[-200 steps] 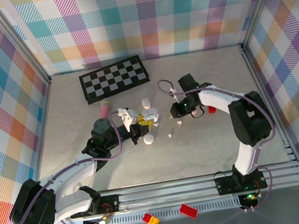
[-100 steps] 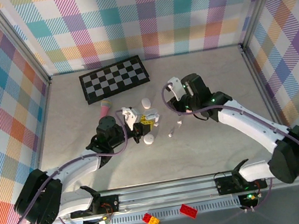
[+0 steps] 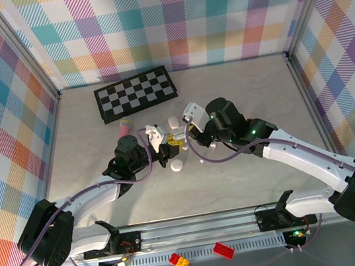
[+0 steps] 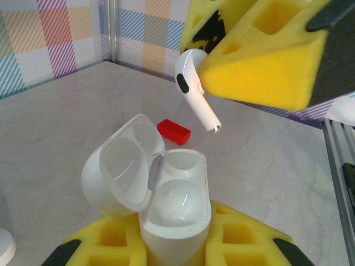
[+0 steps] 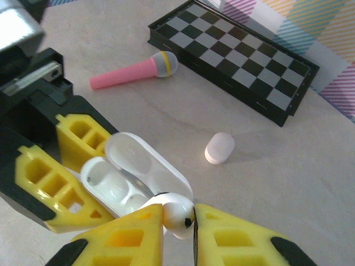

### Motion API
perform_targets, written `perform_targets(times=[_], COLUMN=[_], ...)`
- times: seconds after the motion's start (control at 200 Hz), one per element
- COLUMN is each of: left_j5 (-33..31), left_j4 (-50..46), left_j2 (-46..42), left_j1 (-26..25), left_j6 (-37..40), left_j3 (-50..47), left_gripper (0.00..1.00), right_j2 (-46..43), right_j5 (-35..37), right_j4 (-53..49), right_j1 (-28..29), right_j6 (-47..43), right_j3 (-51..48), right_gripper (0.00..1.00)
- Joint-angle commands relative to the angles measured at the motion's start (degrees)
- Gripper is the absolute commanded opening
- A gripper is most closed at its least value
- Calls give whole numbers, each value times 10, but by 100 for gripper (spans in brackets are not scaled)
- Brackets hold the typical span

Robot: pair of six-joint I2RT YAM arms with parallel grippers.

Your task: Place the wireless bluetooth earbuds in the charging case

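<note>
Well, the right pincer [image 5: 177, 224] clamps 1 earbud [image 4: 191, 83] by its bulb, just above the open charging case [image 4: 176, 205] that the left pincer [image 4: 175, 252] grasps. The earbud looks light, glossy and probably slippery.

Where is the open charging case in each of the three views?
Top external: the charging case at picture centre.
Left wrist: the case at bottom centre, lid open leftward.
Right wrist: the case lower left of centre, beside the held earbud.
Shared landmark: the left arm's yellow fingers gripping it.
</note>
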Motion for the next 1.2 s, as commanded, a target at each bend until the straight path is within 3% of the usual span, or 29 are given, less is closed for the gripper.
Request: perform_targets(times=[0.0,0.575,1.195], left_j5=[15,24,0], left_j4=[11,24,17], left_j2=[0,3,10], left_j1=[4,4,4], left_j6=[5,-33,-66], left_j3=[18,25,40], left_gripper=[4,4,4], right_j2=[16,60,35], right_j5=[3,-8,-38], right_j4=[22,49,49], right_j1=[13,27,29], right_j6=[-14,0,9], right_j3=[25,32,-2], right_gripper=[20,20,20])
